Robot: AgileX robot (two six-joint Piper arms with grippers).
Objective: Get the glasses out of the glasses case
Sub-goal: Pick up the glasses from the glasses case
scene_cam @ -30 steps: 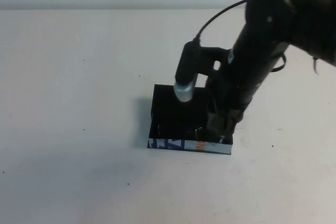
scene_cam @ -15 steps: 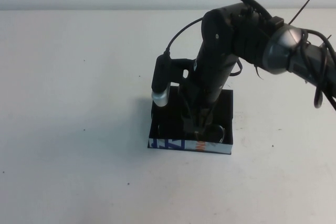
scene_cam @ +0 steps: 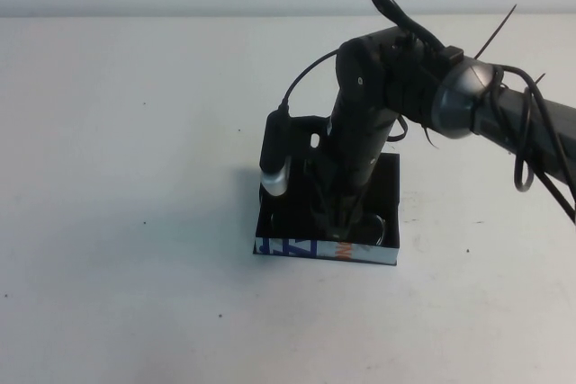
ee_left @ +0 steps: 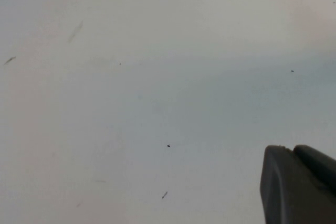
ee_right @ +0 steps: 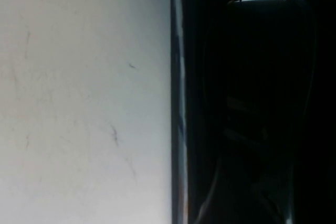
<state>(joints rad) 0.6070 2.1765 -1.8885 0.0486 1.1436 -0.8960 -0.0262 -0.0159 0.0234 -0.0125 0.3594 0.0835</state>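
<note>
The glasses case [scene_cam: 297, 247] is an open black box with a white front panel printed in blue and orange, in the middle of the table. My right gripper [scene_cam: 335, 222] reaches down into it near the front wall. One round rim of the dark glasses [scene_cam: 374, 227] shows inside the case, just right of the gripper. In the right wrist view the case wall [ee_right: 176, 103] runs beside the dark glasses [ee_right: 262, 51], with bare table beyond it. My left gripper [ee_left: 294, 153] hovers shut and empty over bare table, out of the high view.
The white table [scene_cam: 126, 177] surrounds the case on all sides. The right arm and its cable [scene_cam: 468, 105] stretch in from the right above the case. The table's far edge meets a pale wall at the back.
My right arm has swung left from the case's right side to its middle and lowered into it. The case has not moved.
</note>
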